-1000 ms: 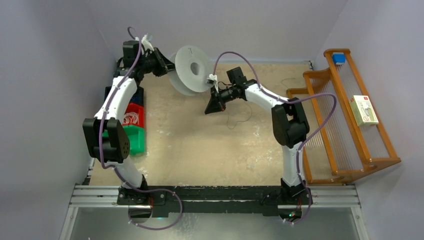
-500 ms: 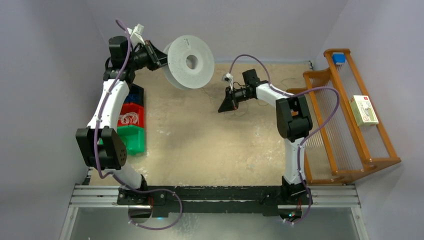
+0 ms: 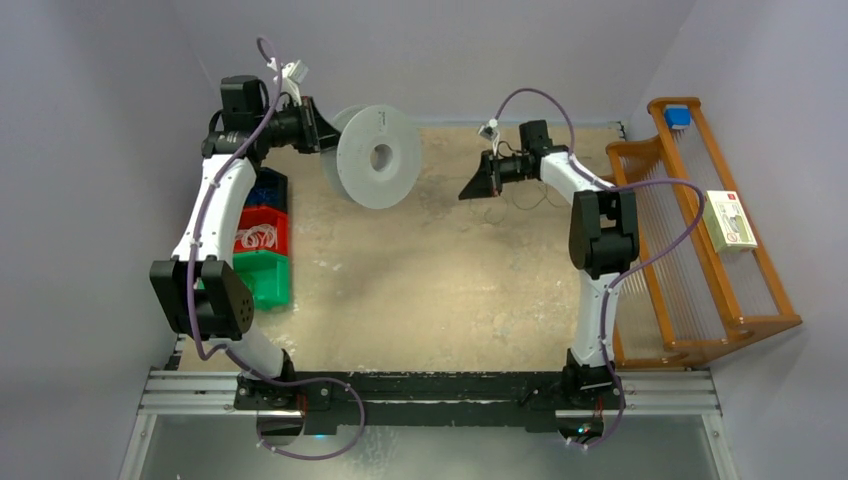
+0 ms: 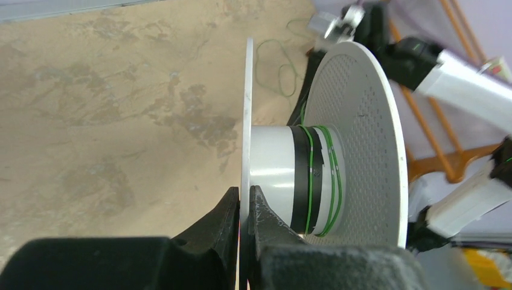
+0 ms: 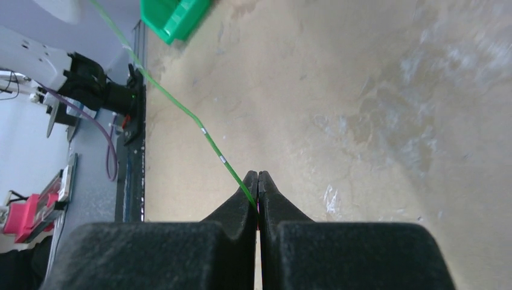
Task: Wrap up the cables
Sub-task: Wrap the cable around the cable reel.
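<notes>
The pale grey spool (image 3: 378,157) hangs in the air at the back left, held upright by my left gripper (image 3: 322,132). In the left wrist view my left gripper (image 4: 245,202) is shut on the spool's thin near flange (image 4: 246,109). A few turns of thin green cable (image 4: 310,175) lie round the hub. My right gripper (image 3: 472,188) is at the back middle, to the right of the spool. In the right wrist view it (image 5: 258,181) is shut on the green cable (image 5: 181,109), which runs taut up and to the left. Loose cable (image 3: 532,196) lies on the table under the right arm.
Stacked blue, red and green bins (image 3: 262,245) stand at the table's left edge. A wooden rack (image 3: 690,240) stands on the right, with a small box (image 3: 728,220) and a blue object (image 3: 680,115) on it. Grey walls close in the back and both sides.
My right gripper has moved right and toward the back wall with the cable. My left arm has shifted the spool, first up and left, then lower again.
</notes>
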Controlling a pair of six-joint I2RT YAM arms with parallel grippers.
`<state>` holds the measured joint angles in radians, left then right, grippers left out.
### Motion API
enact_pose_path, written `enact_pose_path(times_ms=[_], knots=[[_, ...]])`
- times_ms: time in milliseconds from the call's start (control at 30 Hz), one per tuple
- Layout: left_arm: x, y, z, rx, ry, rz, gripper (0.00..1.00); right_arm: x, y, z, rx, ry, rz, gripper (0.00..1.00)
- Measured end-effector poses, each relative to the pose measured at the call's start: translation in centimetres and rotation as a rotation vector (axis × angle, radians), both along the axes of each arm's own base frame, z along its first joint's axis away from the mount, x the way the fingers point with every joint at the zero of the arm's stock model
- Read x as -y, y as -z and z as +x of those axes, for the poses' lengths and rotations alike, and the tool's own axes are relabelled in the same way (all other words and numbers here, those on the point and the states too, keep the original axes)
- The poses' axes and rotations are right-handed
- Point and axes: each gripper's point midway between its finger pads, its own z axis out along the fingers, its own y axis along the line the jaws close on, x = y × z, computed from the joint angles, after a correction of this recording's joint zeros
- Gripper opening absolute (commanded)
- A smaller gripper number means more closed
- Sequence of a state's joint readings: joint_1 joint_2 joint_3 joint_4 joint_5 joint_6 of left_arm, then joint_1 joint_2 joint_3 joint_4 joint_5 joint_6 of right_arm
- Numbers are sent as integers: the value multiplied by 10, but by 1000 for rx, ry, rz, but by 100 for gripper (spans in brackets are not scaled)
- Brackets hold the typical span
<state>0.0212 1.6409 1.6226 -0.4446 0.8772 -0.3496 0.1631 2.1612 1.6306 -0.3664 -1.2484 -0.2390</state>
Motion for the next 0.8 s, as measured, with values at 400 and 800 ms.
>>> enact_pose_path(times_ms=[400, 800], knots=[[24, 49, -10, 147, 116, 379, 0, -4, -77, 20, 66, -1, 18, 0], [53, 93, -5, 202, 53, 648, 0, -15, -122, 23, 51, -28, 117, 0]])
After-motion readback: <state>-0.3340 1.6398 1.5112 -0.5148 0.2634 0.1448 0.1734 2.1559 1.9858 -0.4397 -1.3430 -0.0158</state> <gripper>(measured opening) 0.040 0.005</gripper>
